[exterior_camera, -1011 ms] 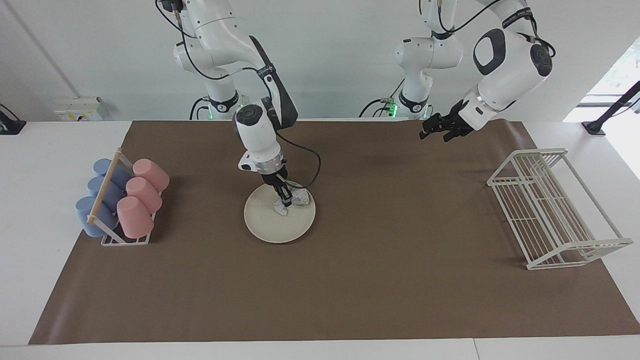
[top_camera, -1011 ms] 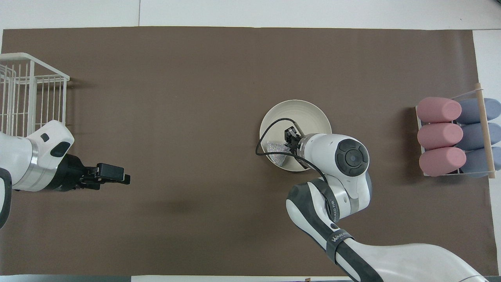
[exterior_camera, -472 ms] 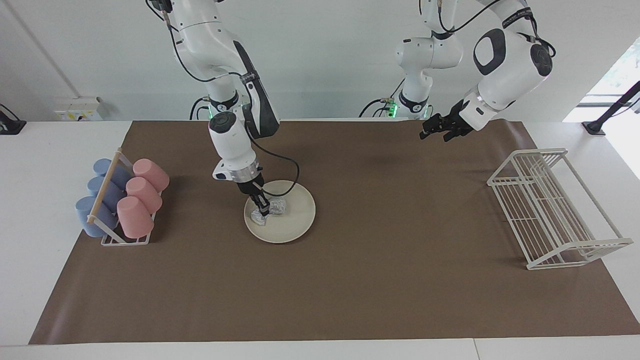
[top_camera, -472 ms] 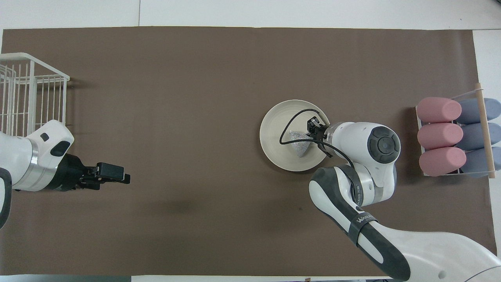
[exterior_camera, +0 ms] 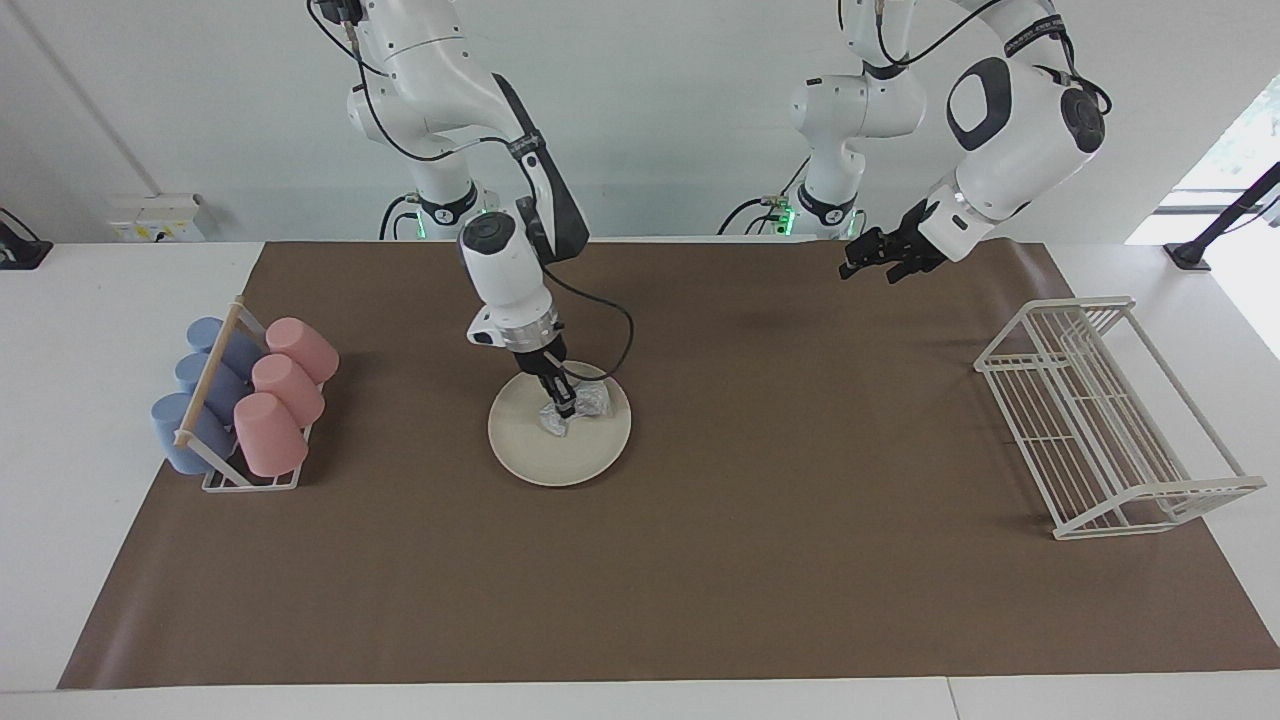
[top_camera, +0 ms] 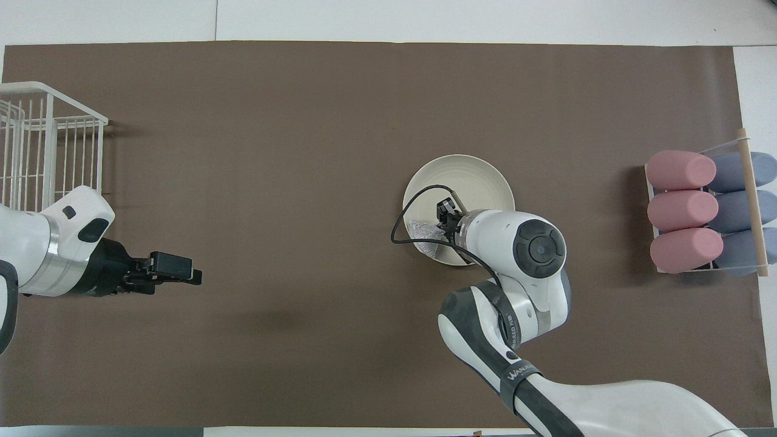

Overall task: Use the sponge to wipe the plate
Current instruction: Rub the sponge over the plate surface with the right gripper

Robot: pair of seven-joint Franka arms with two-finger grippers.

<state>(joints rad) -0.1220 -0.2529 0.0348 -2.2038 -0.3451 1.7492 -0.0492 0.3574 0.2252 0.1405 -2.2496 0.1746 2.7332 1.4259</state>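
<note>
The cream-white plate (exterior_camera: 560, 462) (top_camera: 470, 176) lies on the brown mat, toward the right arm's end of the table. The silvery crumpled sponge (exterior_camera: 597, 402) (top_camera: 423, 233) rests on the plate's surface, on the part nearer to the robots and toward the left arm's end. My right gripper (exterior_camera: 566, 408) (top_camera: 446, 219) points down onto the plate and is shut on the sponge. A black cable loops beside it. My left gripper (exterior_camera: 850, 267) (top_camera: 193, 277) waits in the air over the left arm's end of the mat, open and holding nothing.
A rack of lying pink and blue cups (exterior_camera: 245, 400) (top_camera: 704, 212) stands at the right arm's end of the mat. A white wire rack (exterior_camera: 1100, 420) (top_camera: 42, 145) stands at the left arm's end.
My right gripper swept the sponge across the plate toward the cup rack, then back toward the left arm's end. The left arm has not moved.
</note>
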